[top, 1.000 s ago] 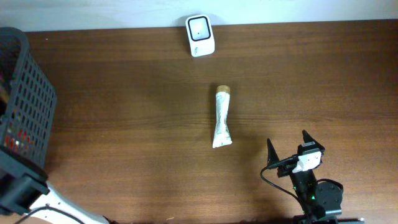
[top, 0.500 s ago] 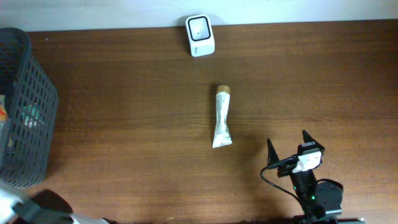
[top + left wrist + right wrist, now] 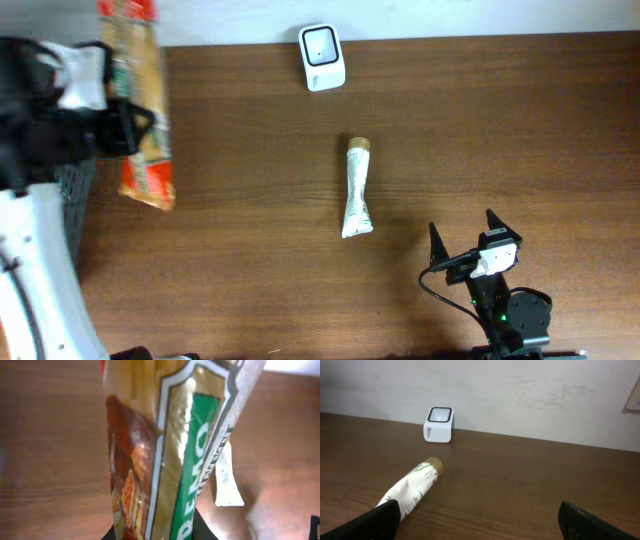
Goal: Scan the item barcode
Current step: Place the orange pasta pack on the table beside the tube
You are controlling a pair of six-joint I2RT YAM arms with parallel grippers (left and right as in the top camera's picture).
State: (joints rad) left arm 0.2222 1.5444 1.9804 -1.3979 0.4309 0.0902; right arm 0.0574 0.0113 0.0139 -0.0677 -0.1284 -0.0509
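The item is a long orange, gold and green food packet (image 3: pixel 140 110), held up above the table's left end with my left gripper (image 3: pixel 118 128) shut on it. In the left wrist view the packet (image 3: pixel 170 445) fills the middle, and the left gripper (image 3: pixel 157 532) clamps it near its middle between black fingers (image 3: pixel 200 529). The white barcode scanner (image 3: pixel 322 57) stands at the table's far edge, well right of the packet. My right gripper (image 3: pixel 462 226) rests open at the front right, empty, and faces the scanner (image 3: pixel 439 424).
A white tube with a tan cap (image 3: pixel 356 190) lies mid-table, also seen as the tube (image 3: pixel 412 485) by the right gripper's (image 3: pixel 480 521) left finger. A dark mesh basket (image 3: pixel 80 200) stands at the left edge, mostly hidden behind the left arm.
The left arm has swung up from the bottom left corner over the basket, bringing the packet into view above the table's left end. The right arm and the tube have not moved.
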